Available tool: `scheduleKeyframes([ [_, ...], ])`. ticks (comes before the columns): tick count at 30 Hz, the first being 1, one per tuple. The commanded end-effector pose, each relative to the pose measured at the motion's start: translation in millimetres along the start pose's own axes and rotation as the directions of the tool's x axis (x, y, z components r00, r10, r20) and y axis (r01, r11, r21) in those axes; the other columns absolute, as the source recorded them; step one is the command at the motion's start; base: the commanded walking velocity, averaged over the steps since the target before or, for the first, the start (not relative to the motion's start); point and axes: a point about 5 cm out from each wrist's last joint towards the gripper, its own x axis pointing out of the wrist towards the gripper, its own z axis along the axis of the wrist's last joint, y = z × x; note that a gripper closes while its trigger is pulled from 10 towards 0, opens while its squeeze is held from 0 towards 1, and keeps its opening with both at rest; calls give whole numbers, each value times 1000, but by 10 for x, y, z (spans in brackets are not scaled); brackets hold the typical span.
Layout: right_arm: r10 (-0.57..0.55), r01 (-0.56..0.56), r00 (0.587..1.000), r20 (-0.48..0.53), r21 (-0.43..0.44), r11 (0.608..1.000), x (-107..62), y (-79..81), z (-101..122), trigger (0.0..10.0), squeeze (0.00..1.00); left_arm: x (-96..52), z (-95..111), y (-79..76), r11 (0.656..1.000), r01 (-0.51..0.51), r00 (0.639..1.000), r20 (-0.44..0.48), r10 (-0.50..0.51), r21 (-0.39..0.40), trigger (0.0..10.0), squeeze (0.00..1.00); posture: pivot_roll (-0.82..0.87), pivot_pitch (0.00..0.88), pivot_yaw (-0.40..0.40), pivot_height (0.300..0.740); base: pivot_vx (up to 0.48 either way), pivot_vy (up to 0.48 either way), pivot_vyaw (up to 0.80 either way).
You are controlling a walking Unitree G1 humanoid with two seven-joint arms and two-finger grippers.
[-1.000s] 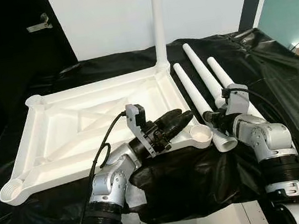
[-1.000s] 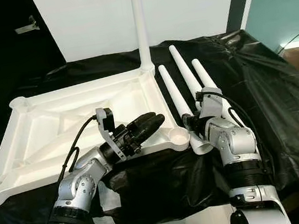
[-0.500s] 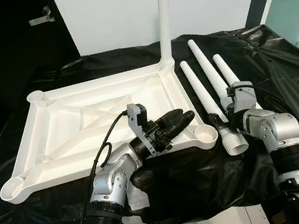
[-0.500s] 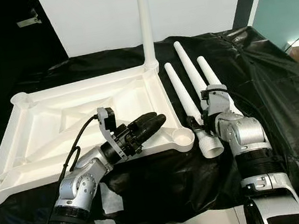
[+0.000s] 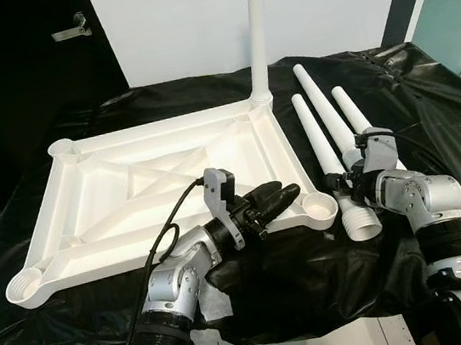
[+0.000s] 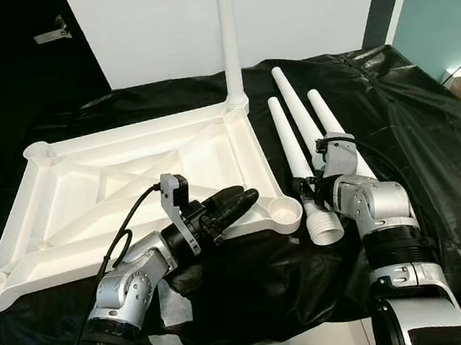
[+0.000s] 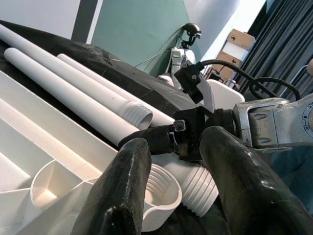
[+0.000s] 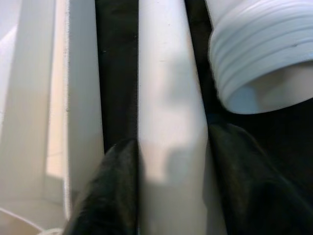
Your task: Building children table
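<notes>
White threaded table leg pinched in right claw beside upturned tabletop, left claw parted by corner socket; liable to slip on smooth taper when lifted.

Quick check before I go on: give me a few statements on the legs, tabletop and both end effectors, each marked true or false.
1. One leg already stands upright in a far corner of the tabletop. True.
2. The right end effector has its fingers around a loose leg. True.
3. Five loose legs lie on the black sheet. False: three lie there.
4. The left end effector holds a leg. False: it holds none and sits over the tabletop's near edge.
5. The near right socket is empty. True.
</notes>
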Motion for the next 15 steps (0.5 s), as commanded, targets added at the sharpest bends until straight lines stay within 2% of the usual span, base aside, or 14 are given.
scheduleKeyframes([
  [1, -16, 21, 990, -139, 29, 999, 62, -34, -337, 0, 0, 0, 1, 9, 1000, 4, 1000, -18, -4, 1, 10000, 0, -95, 3, 40, 740, 0, 0, 0],
  [10, 11, -3, 994, -110, 67, 998, 58, 52, -304, 0, 0, 19, -33, 7, 1000, 8, 999, -43, -8, 4, 10000, 0, -102, 2, 44, 740, 0, 0, 0],
  [11, 12, -4, 993, -115, 70, 998, 59, 59, -319, 980, 0, 21, -37, 6, 1000, 8, 999, -45, -8, 4, 10000, 0, -103, 2, 43, 740, 0, 0, 0],
  [12, 13, -4, 993, -119, 72, 997, 60, 63, -329, 980, 0, 23, -38, 7, 1000, 8, 999, -46, -8, 4, 10000, 0, -103, 3, 43, 740, 0, 0, 0],
  [13, 4, 4, 993, -120, 66, 998, 58, 53, -337, 0, 0, 23, -40, 6, 1000, 9, 999, -47, -9, 4, 10000, 0, -104, 4, 44, 740, 0, 0, 0],
  [15, -11, 18, 993, -114, 57, 998, 50, 34, -334, 0, 0, 23, -40, 5, 1000, 10, 999, -47, -10, 4, 10000, 0, -104, 5, 44, 740, 0, 0, 0],
])
